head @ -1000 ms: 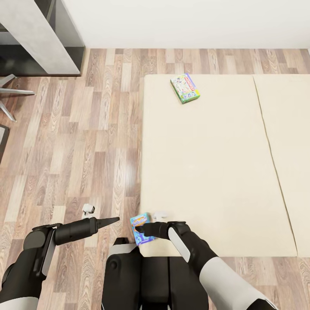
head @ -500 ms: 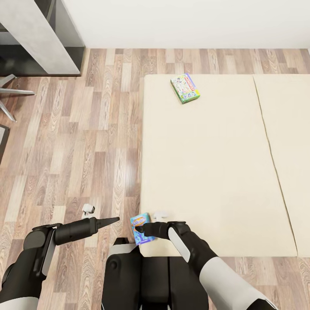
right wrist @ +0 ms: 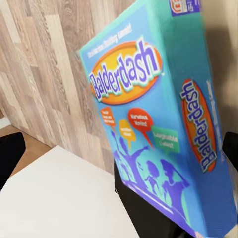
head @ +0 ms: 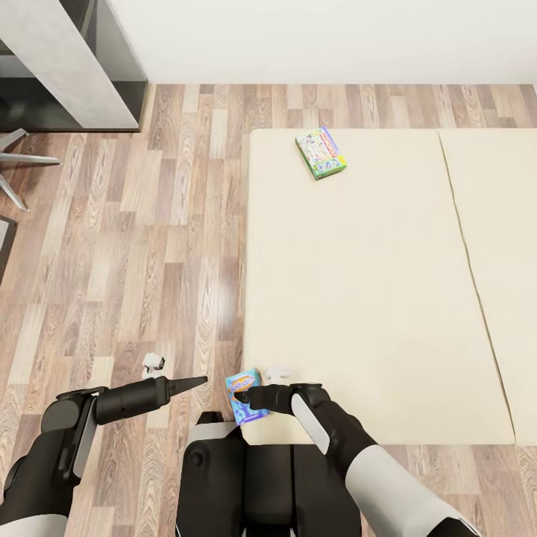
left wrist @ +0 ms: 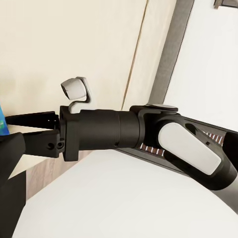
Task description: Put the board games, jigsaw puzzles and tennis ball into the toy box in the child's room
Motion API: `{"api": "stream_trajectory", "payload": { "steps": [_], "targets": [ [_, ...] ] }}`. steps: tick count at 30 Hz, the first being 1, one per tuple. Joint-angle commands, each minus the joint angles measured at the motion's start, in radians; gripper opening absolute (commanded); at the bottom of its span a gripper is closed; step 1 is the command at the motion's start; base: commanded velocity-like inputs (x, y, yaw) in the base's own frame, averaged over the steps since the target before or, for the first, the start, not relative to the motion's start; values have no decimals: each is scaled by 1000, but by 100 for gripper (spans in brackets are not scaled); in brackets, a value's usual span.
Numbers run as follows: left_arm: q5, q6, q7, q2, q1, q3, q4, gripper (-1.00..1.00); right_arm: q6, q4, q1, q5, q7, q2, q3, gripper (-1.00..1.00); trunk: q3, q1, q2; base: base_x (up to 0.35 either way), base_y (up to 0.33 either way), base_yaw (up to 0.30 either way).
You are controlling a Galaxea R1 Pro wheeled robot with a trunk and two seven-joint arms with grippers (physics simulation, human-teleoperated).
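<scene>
Right gripper (head: pixel 240 397) clamps blue board game (head: pixel 244 395) at bed (head: pixel 373 283) near corner, not yet lifted for carrying to toy box. Monopoly box (head: pixel 321 153) lies at 12 o'clock on mattress. Left gripper (head: pixel 200 381) idle, fingers wide open.

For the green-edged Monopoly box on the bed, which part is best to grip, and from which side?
The Monopoly box lies flat, askew, near the bed's far left corner. Probably best: descend from above and pinch across its two long edges, its narrower span.
</scene>
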Motion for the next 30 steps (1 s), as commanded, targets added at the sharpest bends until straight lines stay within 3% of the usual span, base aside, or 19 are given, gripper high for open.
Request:
{"api": "stream_trajectory", "payload": {
  "steps": [1,30],
  "targets": [
    [-1,11,-4,0,0,0,0,100,4,-1,0,0,1,0,0,100,-1,1,-1,0,0,0],
    [-1,11,-4,0,0,1,0,100,5,-14,0,15,0,0,-6,100,-1,1,-1,0,0,0]
  ]
}}
